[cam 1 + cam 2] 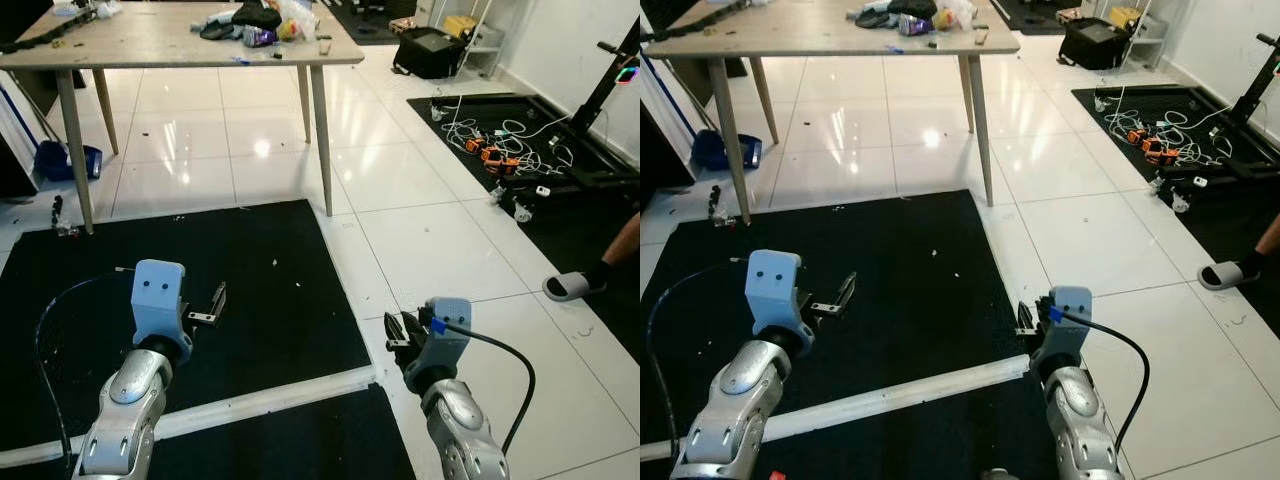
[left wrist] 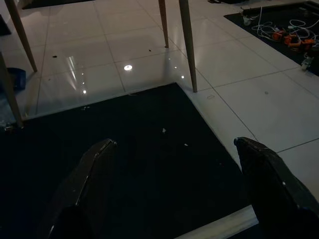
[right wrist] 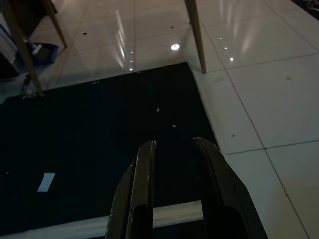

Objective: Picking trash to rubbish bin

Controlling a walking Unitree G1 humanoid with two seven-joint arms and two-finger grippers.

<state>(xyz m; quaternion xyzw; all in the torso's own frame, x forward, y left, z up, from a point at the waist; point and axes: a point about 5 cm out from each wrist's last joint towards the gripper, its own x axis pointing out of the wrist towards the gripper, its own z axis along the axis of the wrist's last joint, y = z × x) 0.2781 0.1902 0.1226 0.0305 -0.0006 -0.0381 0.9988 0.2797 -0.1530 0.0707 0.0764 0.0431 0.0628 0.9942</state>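
A heap of litter and wrappers [image 1: 262, 22] lies on the far end of a wooden table [image 1: 150, 45]. Small white scraps [image 1: 275, 263] dot the black mat [image 1: 250, 300] in front of me, and a white paper scrap [image 3: 46, 181] lies on the mat. My left gripper [image 1: 210, 305] hovers high over the mat, its fingers [image 2: 99, 164] spread wide with nothing between them. Over the mat's right edge my right gripper [image 1: 400, 328] hangs with its fingers [image 3: 142, 174] only slightly apart and empty.
A blue dustpan-like object [image 1: 65, 160] sits by the table's left leg. Cables and orange gear [image 1: 500, 140] lie on a mat at the right, near a black bag [image 1: 430, 50]. A person's foot in a grey slipper [image 1: 570, 287] stands at the right. A white strip [image 1: 270, 400] crosses the mat near me.
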